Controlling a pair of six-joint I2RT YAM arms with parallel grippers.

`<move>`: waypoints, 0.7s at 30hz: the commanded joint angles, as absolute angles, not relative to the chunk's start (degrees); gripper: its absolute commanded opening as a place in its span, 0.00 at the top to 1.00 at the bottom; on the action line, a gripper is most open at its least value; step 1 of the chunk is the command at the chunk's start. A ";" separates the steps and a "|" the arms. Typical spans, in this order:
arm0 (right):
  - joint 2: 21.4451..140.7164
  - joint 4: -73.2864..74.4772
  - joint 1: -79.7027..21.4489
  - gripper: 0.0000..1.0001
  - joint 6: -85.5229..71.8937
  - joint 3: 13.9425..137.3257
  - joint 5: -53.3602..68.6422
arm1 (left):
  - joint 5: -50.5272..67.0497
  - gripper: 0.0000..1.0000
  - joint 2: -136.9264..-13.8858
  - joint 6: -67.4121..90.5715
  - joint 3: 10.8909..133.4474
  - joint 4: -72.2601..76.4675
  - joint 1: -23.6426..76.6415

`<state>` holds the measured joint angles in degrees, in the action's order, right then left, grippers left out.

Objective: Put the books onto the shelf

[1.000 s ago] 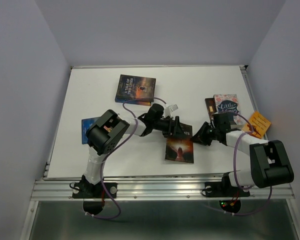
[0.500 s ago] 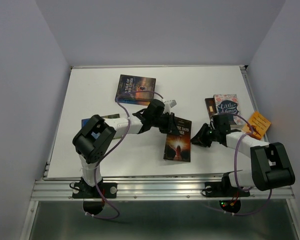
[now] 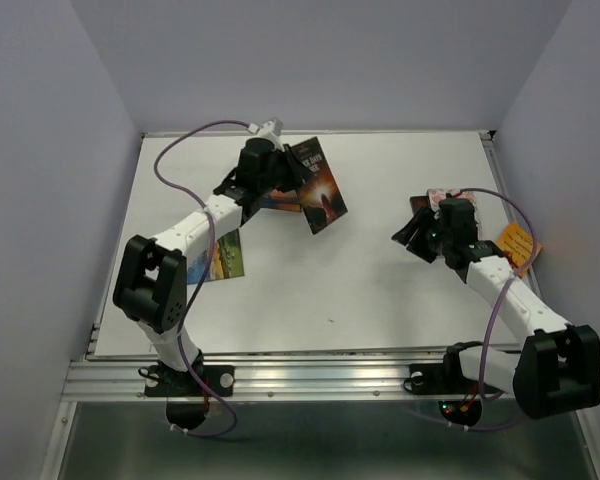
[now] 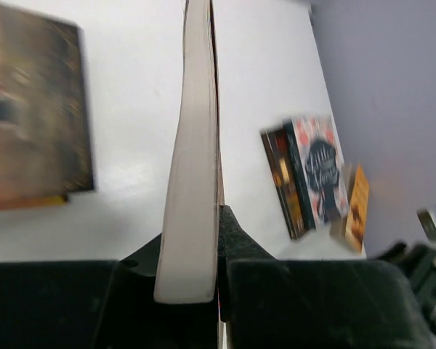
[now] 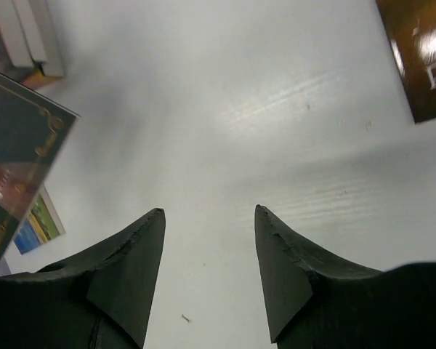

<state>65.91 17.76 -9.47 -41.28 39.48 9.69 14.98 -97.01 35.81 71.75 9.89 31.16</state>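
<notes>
My left gripper (image 3: 288, 175) is shut on a dark book with an orange glow on its cover (image 3: 317, 188), held up off the table at the back left. In the left wrist view this book (image 4: 196, 167) stands edge-on between the fingers of the left gripper (image 4: 195, 251). A dark blue book (image 3: 268, 202) lies partly hidden below it. A blue-green book (image 3: 227, 255) lies at the left. My right gripper (image 3: 406, 236) (image 5: 208, 222) is open over bare table, with nothing between its fingers. Behind it lie stacked books (image 3: 442, 205) and an orange book (image 3: 516, 244). The shelf is out of view.
The white table (image 3: 330, 290) is walled at the back and both sides. In the right wrist view a brown book (image 5: 421, 58) shows at the top right, with the held book (image 5: 18, 167) at the left. The left wrist view shows the stack (image 4: 311, 174).
The left gripper closed on the dark book at the table's middle, lifted it and carried it to the back left. The right gripper opened wider and rose.
</notes>
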 commanded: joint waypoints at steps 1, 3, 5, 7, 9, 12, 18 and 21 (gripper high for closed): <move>65.39 17.85 -9.84 0.41 -39.82 44.90 2.03 | 5.46 1.00 -94.30 39.99 78.38 16.43 24.71; 66.35 17.40 -9.84 0.41 -39.73 47.27 -0.07 | 1.43 1.00 -96.50 41.39 81.11 16.17 23.21; 66.97 16.01 -9.84 0.36 -40.25 48.51 -2.54 | -2.08 1.00 -98.86 44.62 82.17 16.43 21.28; 67.76 13.81 -9.84 0.23 -40.60 49.65 -3.60 | -2.91 1.00 -101.23 47.97 82.01 20.45 19.96; 68.55 12.57 -9.84 0.14 -40.87 50.36 -4.04 | -2.81 1.00 -103.52 50.17 83.57 22.23 18.37; 69.78 11.08 -9.84 0.00 -41.05 52.20 -4.22 | -3.77 1.00 -108.01 52.28 86.74 21.88 17.67; 71.63 10.72 -9.32 0.00 -40.61 55.10 -5.80 | -8.95 1.00 -112.06 54.58 86.67 22.76 17.58; 71.89 10.72 -9.32 0.00 -40.69 55.11 -6.15 | -10.19 1.00 -112.76 56.16 84.64 23.12 17.58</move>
<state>71.99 13.78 -9.45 -40.88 52.47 -3.81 -5.69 -115.63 53.25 84.20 16.53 17.52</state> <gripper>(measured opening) 0.998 0.200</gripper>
